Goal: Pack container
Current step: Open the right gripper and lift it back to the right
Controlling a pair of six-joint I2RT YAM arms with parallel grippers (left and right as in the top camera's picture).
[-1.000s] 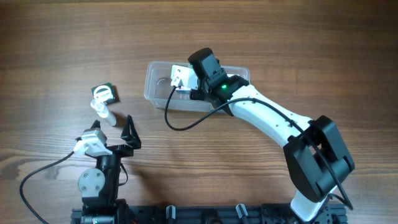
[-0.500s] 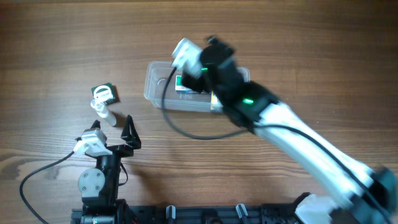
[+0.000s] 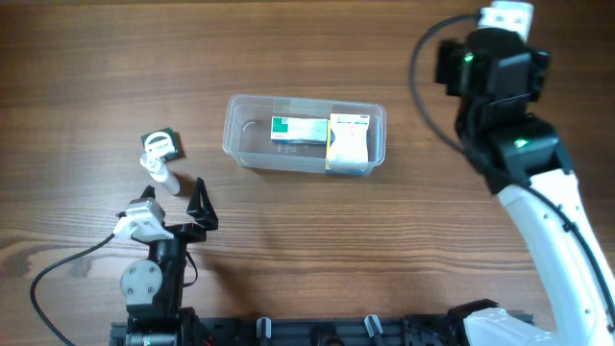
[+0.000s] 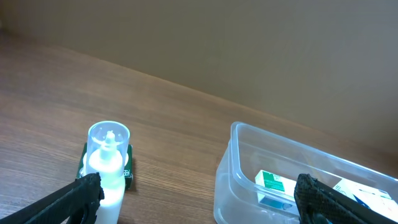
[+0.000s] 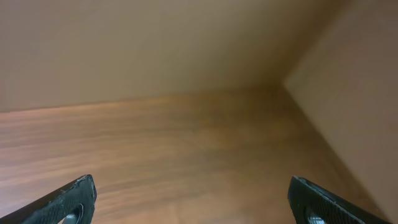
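Observation:
The clear plastic container sits mid-table and holds a green-and-white box and a yellow-and-white box. It also shows in the left wrist view with the green-and-white box inside. A small white bottle and a green box lie left of it. The bottle stands right in front of my left gripper, which is open and empty near the table's front. My right gripper is open and empty, raised at the far right, well away from the container.
The right arm runs along the table's right side. In the right wrist view only bare wooden table and a beige wall show.
My right gripper has let go of the green-and-white box in the container and swung up and away to the far right. The left arm has not moved.

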